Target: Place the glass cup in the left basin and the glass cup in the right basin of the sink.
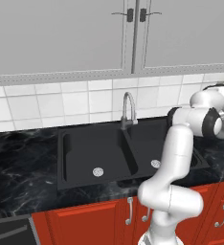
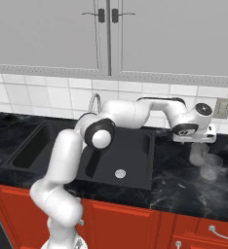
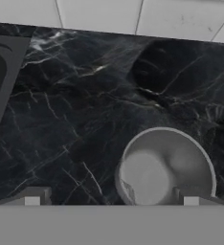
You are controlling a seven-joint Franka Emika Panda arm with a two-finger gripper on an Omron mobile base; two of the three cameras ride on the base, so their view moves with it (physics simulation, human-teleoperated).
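Wide open and empty, the gripper (image 3: 111,201) hangs over a glass cup (image 3: 165,167) standing on the black marble counter (image 3: 75,119) right of the sink (image 2: 111,160), tiled wall (image 3: 133,16) behind.

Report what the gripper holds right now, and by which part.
Nothing is held: the gripper hangs open above a glass cup on the counter.

The robot's arm (image 1: 177,158) hides part of the right basin (image 1: 150,143).
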